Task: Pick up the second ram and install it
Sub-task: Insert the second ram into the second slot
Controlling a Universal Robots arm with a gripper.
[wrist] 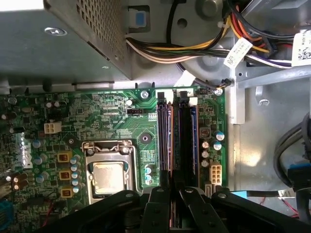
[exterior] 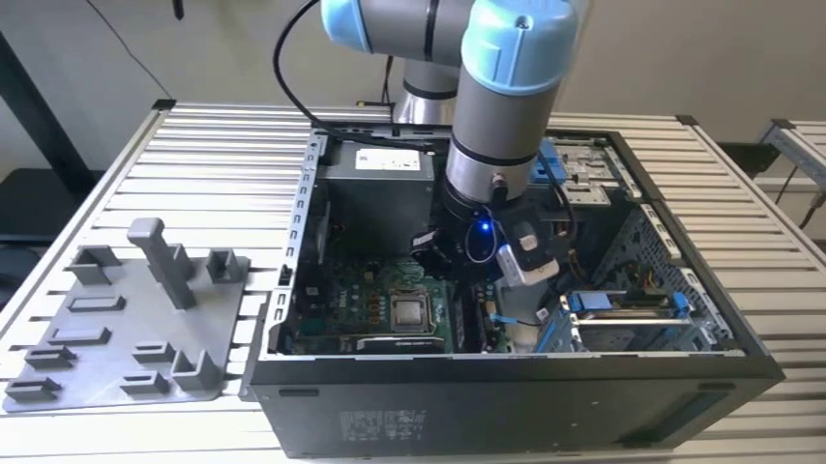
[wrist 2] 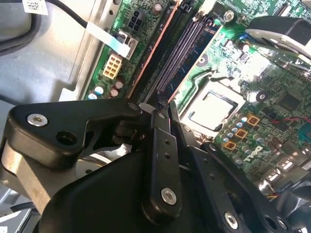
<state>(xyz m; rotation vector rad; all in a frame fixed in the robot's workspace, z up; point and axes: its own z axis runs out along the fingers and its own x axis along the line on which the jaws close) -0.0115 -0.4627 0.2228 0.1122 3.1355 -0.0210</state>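
Observation:
My gripper (exterior: 452, 266) is down inside the open computer case (exterior: 516, 391), over the memory slots beside the processor socket (wrist: 109, 177). The second ram (wrist: 169, 145) shows edge-on as a long thin dark stick with a coppery edge, standing in a slot on the green motherboard (wrist: 107, 111). In both wrist views the black fingers (wrist: 158, 206) are closed together at the near end of the stick (wrist 2: 155, 48), with its thin edge between them. The gripper (wrist: 174, 191) (wrist 2: 158, 109) looks shut on it. A neighbouring dark slot (wrist: 184, 145) runs parallel.
The grey power-supply box (wrist: 48, 43) and its bundle of coloured cables (wrist: 194, 48) lie just beyond the slots. Blue drive brackets (exterior: 620, 304) stand at the case's side on the exterior view's right. A grey fixture tray (exterior: 130, 319) sits on the slatted table at that view's left.

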